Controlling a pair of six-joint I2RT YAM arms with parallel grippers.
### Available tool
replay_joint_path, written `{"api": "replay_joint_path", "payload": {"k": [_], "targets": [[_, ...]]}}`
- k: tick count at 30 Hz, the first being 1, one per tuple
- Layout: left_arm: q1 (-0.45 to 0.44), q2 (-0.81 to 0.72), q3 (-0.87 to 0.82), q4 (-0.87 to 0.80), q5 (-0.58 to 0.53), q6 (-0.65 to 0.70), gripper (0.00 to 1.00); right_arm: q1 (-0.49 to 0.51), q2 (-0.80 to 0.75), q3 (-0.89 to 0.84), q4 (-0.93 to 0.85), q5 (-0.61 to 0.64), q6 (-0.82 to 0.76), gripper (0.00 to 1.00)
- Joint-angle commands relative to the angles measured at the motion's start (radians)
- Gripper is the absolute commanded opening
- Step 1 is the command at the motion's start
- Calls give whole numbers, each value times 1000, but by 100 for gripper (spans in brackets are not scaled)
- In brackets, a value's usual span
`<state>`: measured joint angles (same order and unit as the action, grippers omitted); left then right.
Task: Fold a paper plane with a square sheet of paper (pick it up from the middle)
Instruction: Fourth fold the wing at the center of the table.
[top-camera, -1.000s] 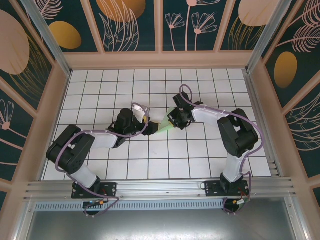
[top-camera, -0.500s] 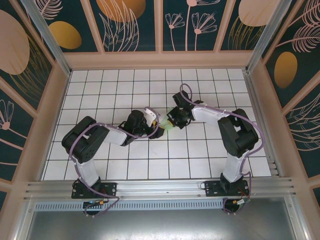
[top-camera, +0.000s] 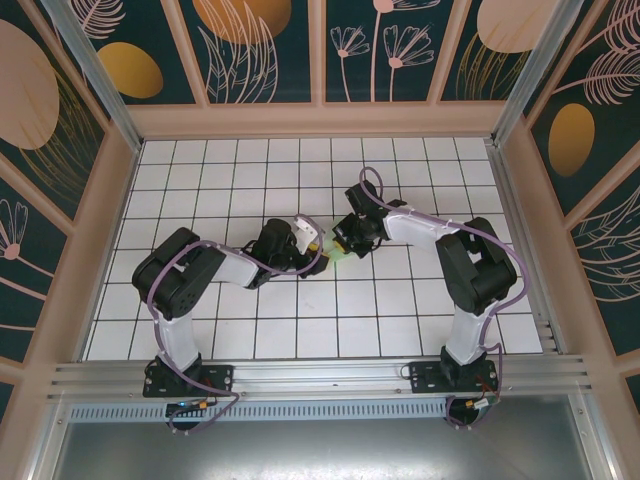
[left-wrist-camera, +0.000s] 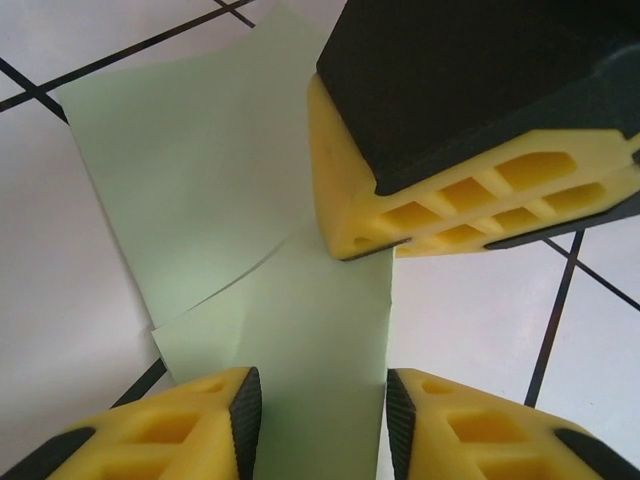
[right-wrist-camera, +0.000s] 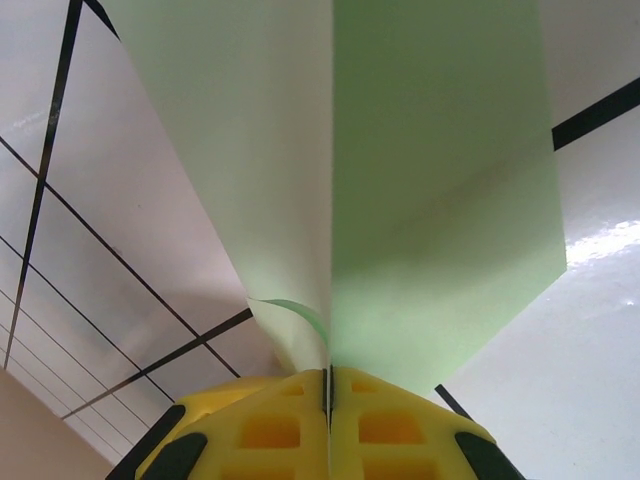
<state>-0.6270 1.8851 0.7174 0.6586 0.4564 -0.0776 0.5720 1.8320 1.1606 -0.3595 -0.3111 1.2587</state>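
One paper plane (right-wrist-camera: 440, 200), part folded, is resting at the middle of the tiled table (top-camera: 200, 170), where the right gripper (right-wrist-camera: 328, 385) is clamping its centre crease tight and the left gripper (left-wrist-camera: 323, 400) is straddling it with jaws parted, needing to squeeze squarely along the fold

Black-and-white arms (top-camera: 236, 272), lilac cables (top-camera: 152, 288), yellow honeycombed tool fingers (left-wrist-camera: 470, 195).

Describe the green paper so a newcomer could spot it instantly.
On the white grid table, look mid-table where the left pincer meets the right pincer. The folded paper sits between them, its crease pinched by the right one. It alone is pale mint-green among tiles and yellow fingers.
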Motion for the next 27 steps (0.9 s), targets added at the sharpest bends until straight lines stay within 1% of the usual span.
{"api": "replay_joint_path", "payload": {"k": [1,3,6,8,11,13,14,18,20,24,27], "targets": [[-2,25,27,-22,4,24,36,0,12,30,-29,-26,-8,13],[-3,26,32,-32,0,23,32,-2,6,30,-24,-29,-12,18],[-3,22,30,-33,-7,28,26,-9,-5,29,-27,-31,-21,22],[-3,23,30,-36,0,31,23,-19,-19,24,-27,-27,-28,27],[-2,29,40,-55,5,32,18,-20,-45,21,-18,-18,-59,38],[-2,32,50,-72,3,22,16,-63,-66,13,7,-23,-110,47],[-3,34,58,-83,1,15,15,-74,-81,3,32,-28,-145,49],[-3,45,102,-154,-21,-49,11,-106,-151,-74,146,-5,-265,52],[-3,48,114,-173,-9,-95,10,-124,-185,-125,207,-2,-328,53],[-3,44,126,-200,4,-185,9,-148,-235,-236,333,-38,-407,53],[-3,41,137,-221,5,-250,9,-155,-236,-305,442,-110,-443,52]]}}
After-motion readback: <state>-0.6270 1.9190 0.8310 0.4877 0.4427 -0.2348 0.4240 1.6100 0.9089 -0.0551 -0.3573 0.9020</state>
